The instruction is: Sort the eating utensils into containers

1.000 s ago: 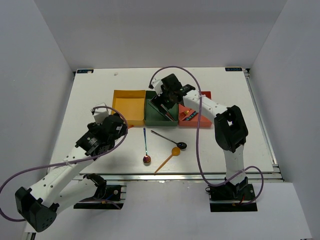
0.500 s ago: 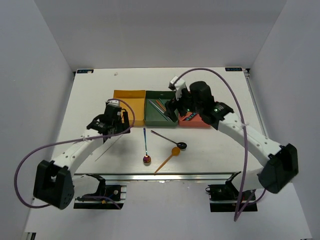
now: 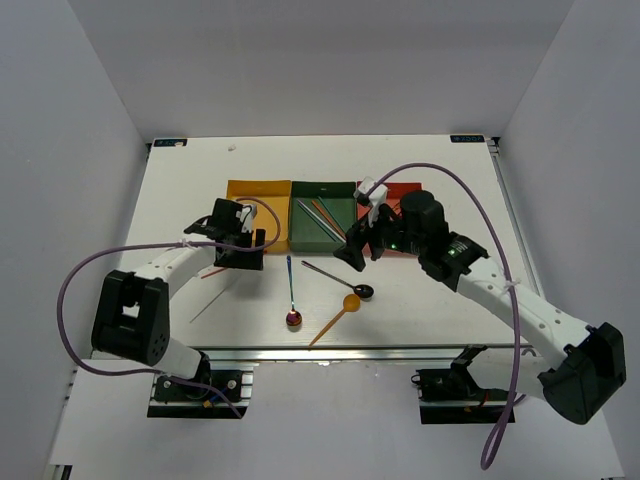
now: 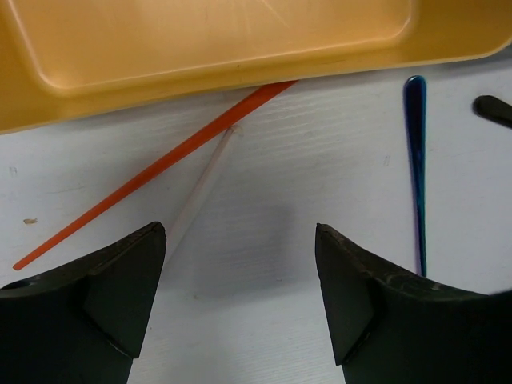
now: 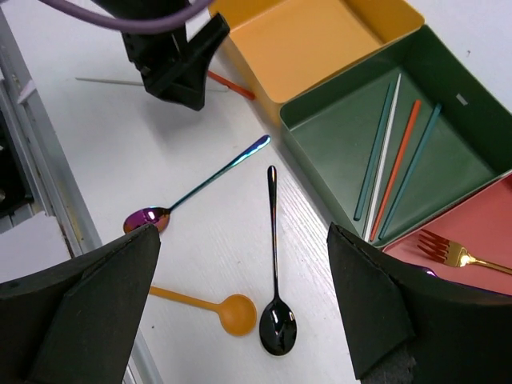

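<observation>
Looking at the table, I see three trays in a row on the far side: a yellow tray, a green tray in the middle and a red tray.

The left gripper hangs low, just in front of the yellow tray. Its two fingers are wide apart and hold nothing. Only bare table lies between them. An orange stick lies slanted on the table, and its top end goes under the near edge of the yellow tray. A white stick lies next to it. Its top end meets the orange stick, and its low end runs out of sight behind one finger.

The right gripper hangs over the table in front of the green tray. Its fingers are wide apart too, with nothing in them. Under it, three spoons lie on the table: a shiny purple spoon, a black spoon and an orange spoon. The handles of the purple and black ones point toward the trays. The round end of the orange spoon sits just beside the round end of the black one.

Four sticks lie side by side in the green tray: two blue-green, one white and one orange. A gold fork lies in the red tray.
</observation>
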